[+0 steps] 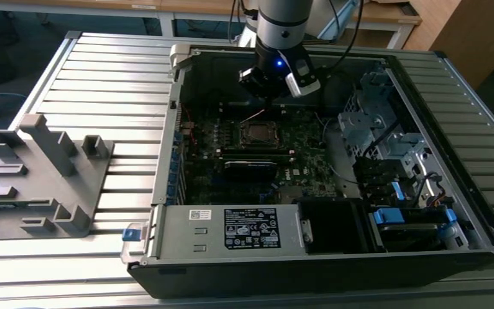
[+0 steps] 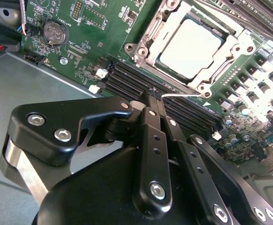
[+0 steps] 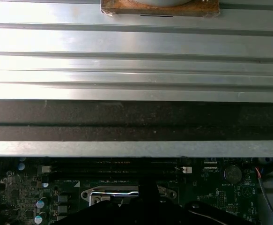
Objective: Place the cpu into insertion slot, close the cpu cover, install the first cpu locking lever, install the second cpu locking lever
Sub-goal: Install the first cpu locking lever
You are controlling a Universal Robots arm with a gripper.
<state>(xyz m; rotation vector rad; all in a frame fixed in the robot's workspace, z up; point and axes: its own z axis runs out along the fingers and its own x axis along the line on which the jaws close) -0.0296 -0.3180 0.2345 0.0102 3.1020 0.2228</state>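
The cpu (image 2: 190,47) lies flat in its socket on the green motherboard, grey top showing; in the exterior view the cpu (image 1: 258,133) sits mid-case. The cpu cover (image 2: 149,33), a silver frame, lies down around it. A thin wire locking lever (image 2: 183,95) runs from the socket's corner to my fingertips. My gripper (image 2: 148,96) is shut, its black fingers pressed together, tips just beside the socket over the memory slots. From outside, the gripper (image 1: 266,102) hangs above the board behind the socket. In the first wrist view the gripper (image 3: 148,190) stands before the socket (image 3: 110,194).
The open computer case (image 1: 170,161) lies on a slatted metal table. A power supply box (image 1: 229,228) fills its front, drive bays (image 1: 375,129) the exterior view's right. A grey fixture (image 1: 41,174) stands on the exterior view's left. A coin battery (image 2: 55,32) and memory slots (image 2: 127,79) are near the gripper.
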